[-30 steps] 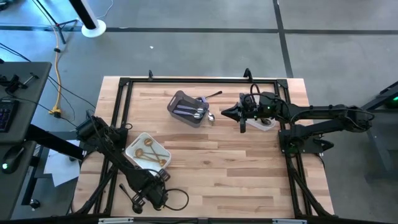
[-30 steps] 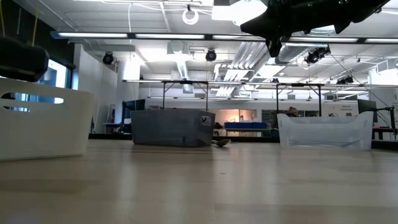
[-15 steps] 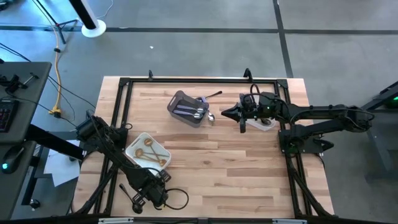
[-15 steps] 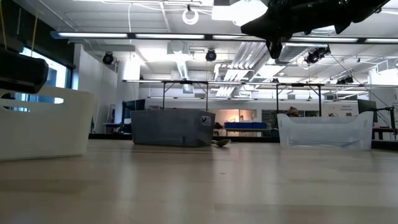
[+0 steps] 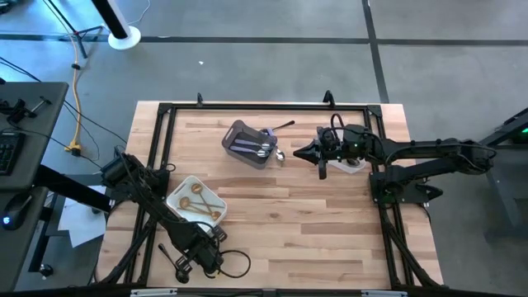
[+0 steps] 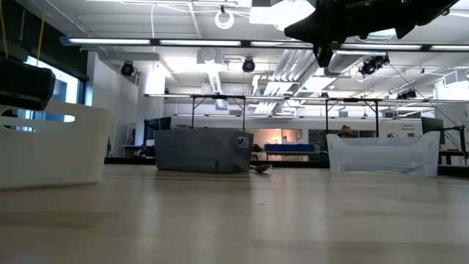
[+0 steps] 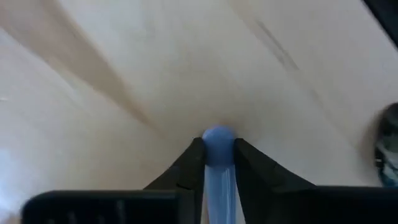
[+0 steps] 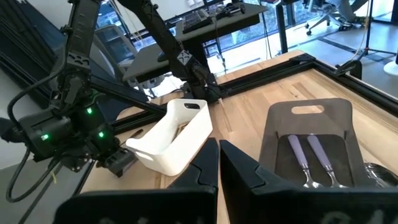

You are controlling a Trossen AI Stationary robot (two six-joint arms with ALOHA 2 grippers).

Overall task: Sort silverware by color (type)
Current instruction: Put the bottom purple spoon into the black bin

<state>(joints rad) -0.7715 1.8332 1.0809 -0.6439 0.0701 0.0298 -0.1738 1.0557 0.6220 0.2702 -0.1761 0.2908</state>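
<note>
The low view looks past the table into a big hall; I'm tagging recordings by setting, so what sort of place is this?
Probably an open lab or workshop, not a home: exposed ceiling ducts and strip lights overhead, more black-framed work tables in the hall, and a bare concrete floor around the wooden table.

The room is bright, lit by long white ceiling lights (image 6: 220,44) that glare in the low view, where the near part of the wood surface (image 6: 234,227) looks soft and out of focus. From above the light is even and the shadows under the arms are faint. The left wrist picture is blurry and washed out pale, but the right wrist picture is clear, with daylight coming through the windows (image 8: 249,31).
</note>
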